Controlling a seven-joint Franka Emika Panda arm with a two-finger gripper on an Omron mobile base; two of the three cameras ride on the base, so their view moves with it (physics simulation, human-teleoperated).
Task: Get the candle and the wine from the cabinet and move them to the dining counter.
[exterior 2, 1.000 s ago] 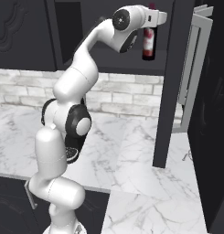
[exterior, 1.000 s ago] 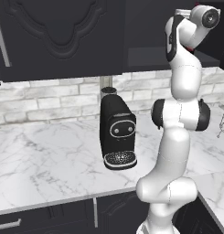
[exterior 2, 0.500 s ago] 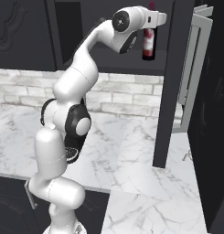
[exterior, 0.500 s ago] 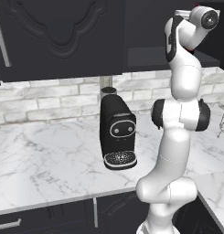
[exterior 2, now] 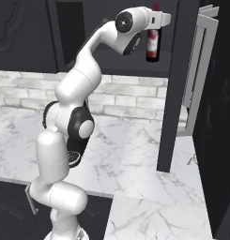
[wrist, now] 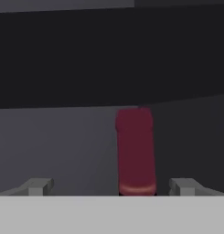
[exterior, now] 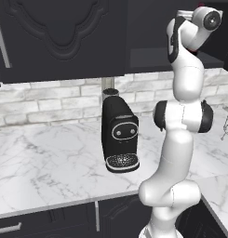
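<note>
Up at the open cabinet (exterior 2: 182,70), the end effector (wrist: 111,186) is spread wide and grips nothing, its two fingertips (wrist: 36,186) standing apart on either side of the red-capped neck of the wine (exterior 2: 153,43). In the hand view the red cap rises between the tips, nearer the right one, with no clear contact on either side. From the right base view the wine stands upright on the cabinet's shelf, near its front edge, with the white hand of the arm raised level with the bottle's neck and just beside it. A cabinet door (exterior 2: 197,70) with a long silver bar handle hangs open to the right of the shelf. Below, on the marble desk (exterior: 41,167) along the brick wall, a black coffee machine (exterior: 118,137) stands toward the back edge, well apart from the raised hand.
</note>
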